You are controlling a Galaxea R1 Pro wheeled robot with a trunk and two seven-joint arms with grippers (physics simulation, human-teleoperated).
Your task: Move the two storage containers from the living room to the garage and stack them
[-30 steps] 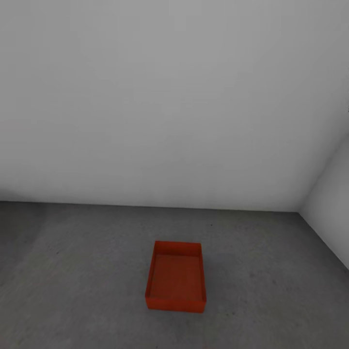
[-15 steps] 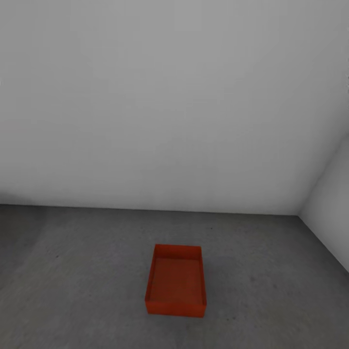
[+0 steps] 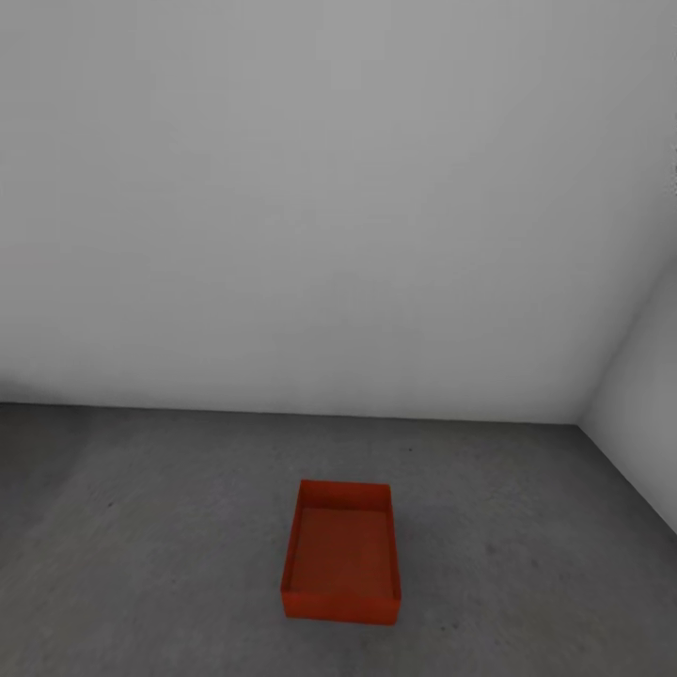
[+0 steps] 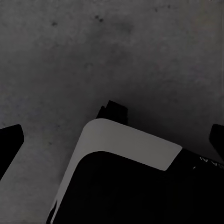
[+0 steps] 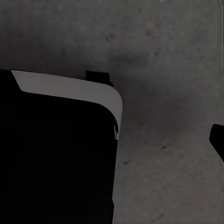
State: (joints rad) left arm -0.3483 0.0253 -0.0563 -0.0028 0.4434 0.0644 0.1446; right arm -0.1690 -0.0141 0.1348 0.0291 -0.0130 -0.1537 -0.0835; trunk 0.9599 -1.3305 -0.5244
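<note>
One orange-red storage container [image 3: 340,555] stands open-topped and empty on the dark grey concrete floor [image 3: 169,527] of the garage, a little ahead of me and near the white back wall. In the left wrist view my left gripper [image 4: 112,141] hangs open over bare concrete, its dark fingertips [image 4: 9,142] far apart at the picture's edges. The right wrist view shows my right gripper [image 5: 111,140] open too, with one fingertip [image 5: 217,139] at the edge and the other lost against my dark base. Neither gripper holds anything.
A plain white wall [image 3: 329,235] rises behind the container and meets a second white wall [image 3: 649,414] in a corner at the right. My own black-and-white base [image 4: 130,186] lies under both wrist cameras, also seen as base [image 5: 56,154].
The whole head picture has slid down a little, so the camera moved. The container stays where it was on the floor.
</note>
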